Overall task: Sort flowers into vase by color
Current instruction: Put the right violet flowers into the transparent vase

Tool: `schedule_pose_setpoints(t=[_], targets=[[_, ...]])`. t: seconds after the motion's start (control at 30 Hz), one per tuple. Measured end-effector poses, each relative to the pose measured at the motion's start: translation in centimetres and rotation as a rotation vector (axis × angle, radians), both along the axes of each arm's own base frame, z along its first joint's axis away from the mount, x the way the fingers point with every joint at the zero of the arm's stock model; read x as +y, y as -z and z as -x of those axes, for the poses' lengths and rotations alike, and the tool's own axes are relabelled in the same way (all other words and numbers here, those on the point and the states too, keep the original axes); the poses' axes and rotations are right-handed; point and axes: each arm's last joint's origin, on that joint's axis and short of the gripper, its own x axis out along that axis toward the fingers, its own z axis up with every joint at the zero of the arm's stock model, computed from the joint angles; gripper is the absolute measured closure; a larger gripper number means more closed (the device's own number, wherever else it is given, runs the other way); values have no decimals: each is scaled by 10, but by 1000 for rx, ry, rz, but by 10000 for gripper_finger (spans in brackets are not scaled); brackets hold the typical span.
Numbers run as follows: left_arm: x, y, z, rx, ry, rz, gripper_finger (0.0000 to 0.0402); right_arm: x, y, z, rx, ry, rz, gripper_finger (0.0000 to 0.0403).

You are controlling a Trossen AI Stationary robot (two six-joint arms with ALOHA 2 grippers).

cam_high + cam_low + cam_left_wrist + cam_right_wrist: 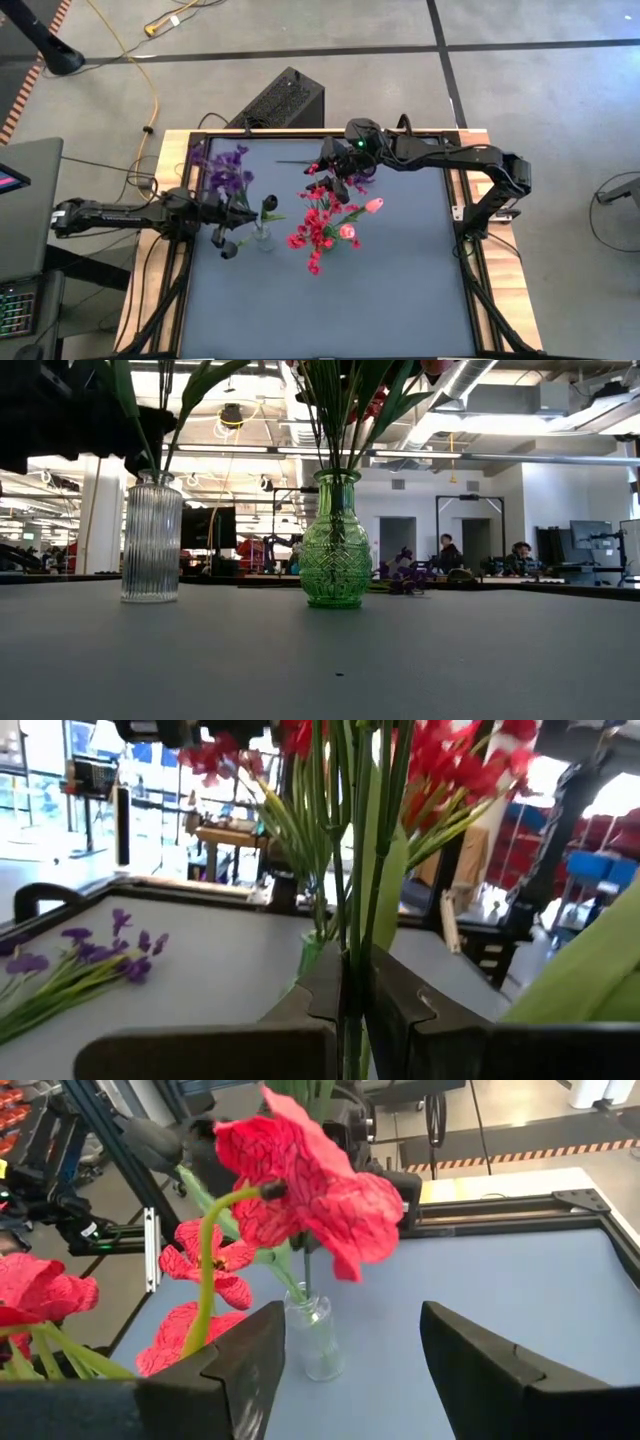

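the job looked well along — red flowers (318, 232) stood in the green vase (335, 540) mid-table; the left gripper (352, 1010) pinched a stem by the clear vase (151, 538); the right gripper (345, 1350) hung wide, empty; purple flowers (228, 168) lay unsorted behind the green vase.

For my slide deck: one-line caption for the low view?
Clear ribbed vase and green patterned vase hold green stems on the table.
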Motion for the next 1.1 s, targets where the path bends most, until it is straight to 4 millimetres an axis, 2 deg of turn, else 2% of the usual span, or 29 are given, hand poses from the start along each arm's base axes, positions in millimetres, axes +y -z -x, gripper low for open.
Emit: schedule_pose_setpoints(t=[0.23,0.73,0.83,1.1], targets=[[-1,8,-1,77,8,-88,390,0,0,0,0,0,0,143],[-1,10,-1,87,1,-116,325,0,0,0,1,0,-1,143],[-1,14,-1,164,6,-107,304,0,0,0,1,0,-1,143],[-1,-2,-2,279,17,-133,260,0,1,0,4,0,-2,143]])
